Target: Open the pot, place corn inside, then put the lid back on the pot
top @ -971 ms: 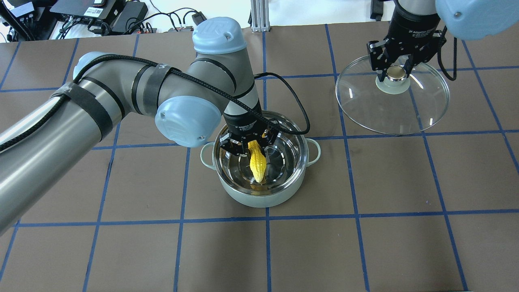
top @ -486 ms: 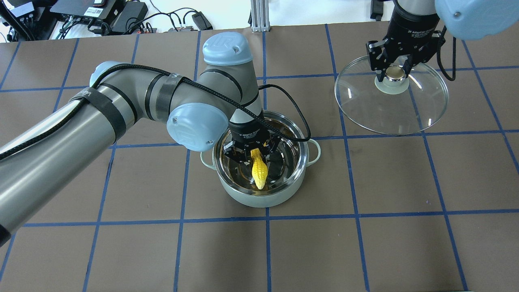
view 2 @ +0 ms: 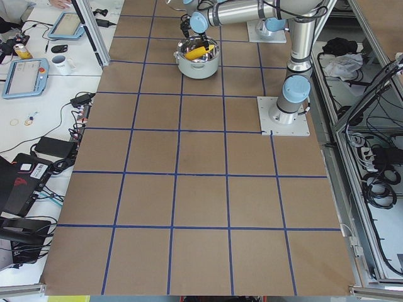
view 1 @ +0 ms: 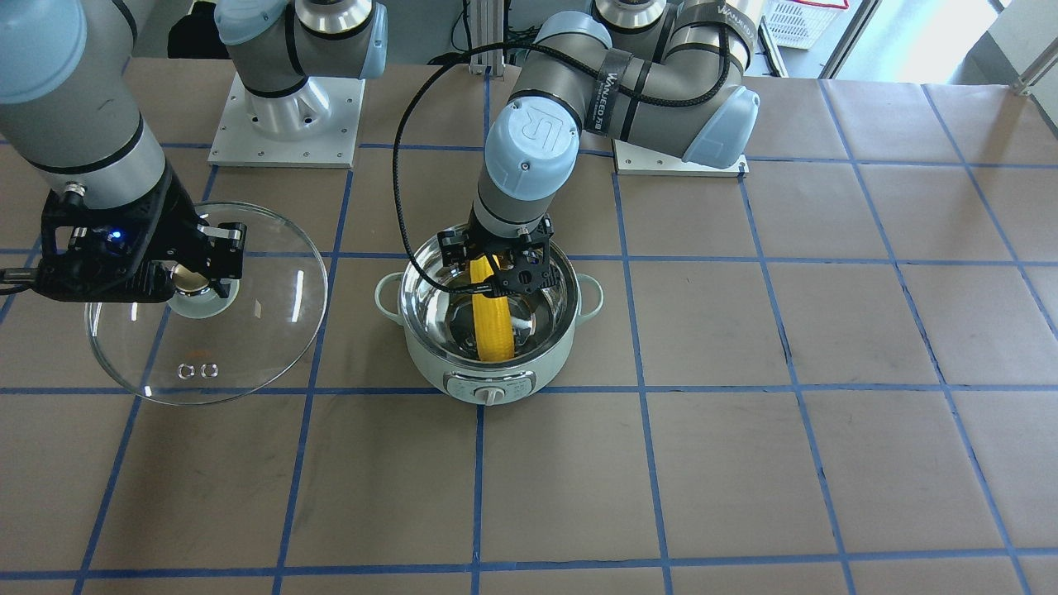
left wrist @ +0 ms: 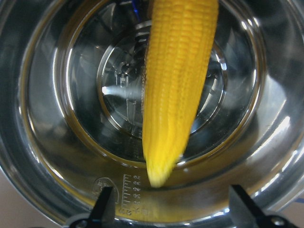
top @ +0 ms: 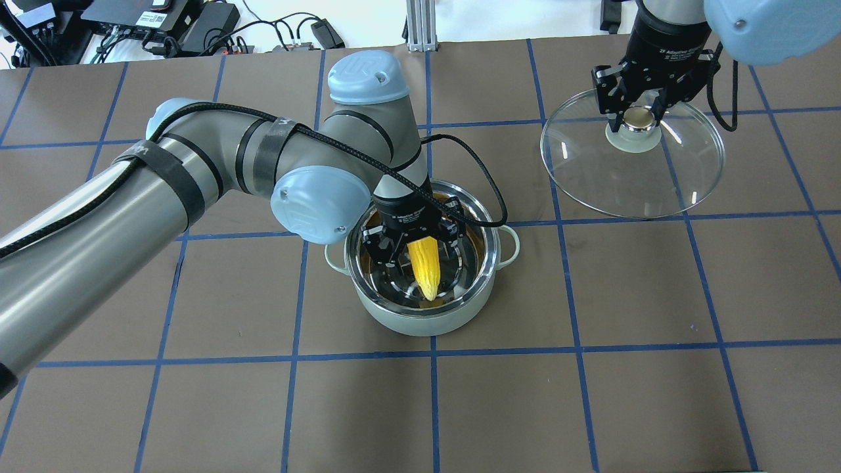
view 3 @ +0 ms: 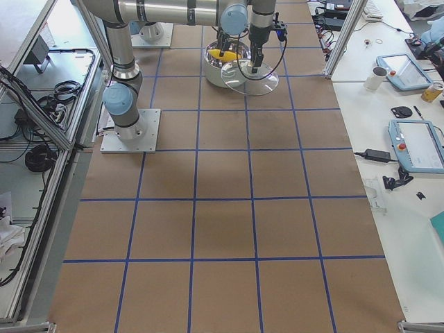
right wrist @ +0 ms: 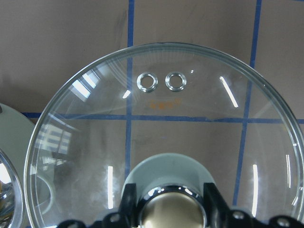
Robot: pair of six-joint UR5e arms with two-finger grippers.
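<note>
The pot (top: 420, 325) sat on the desk (top: 591, 394). Inside it the corn (top: 426, 266) lay nearly level, below the left gripper's (left wrist: 171, 206) spread jaws. Beyond the pot, to its right, the right gripper (top: 634, 118) was clamped on the knob of the tilted lid (top: 631, 177).

The surface (top: 591, 407) is plain brown matting cut into big squares by blue tape lines (top: 434, 407). Along the back edge there's a silver aluminium post (top: 417, 26) and a messy bunch of black boxes (top: 138, 16) with cables everywhere. One side bench has a white mug (view 2: 62, 63) and a blue-edged pendant (view 2: 25, 77). The same bench also has another pendant (view 3: 416, 146) and a black power brick (view 3: 378, 155). There's also a white basket (view 1: 798, 12) off in a corner.
</note>
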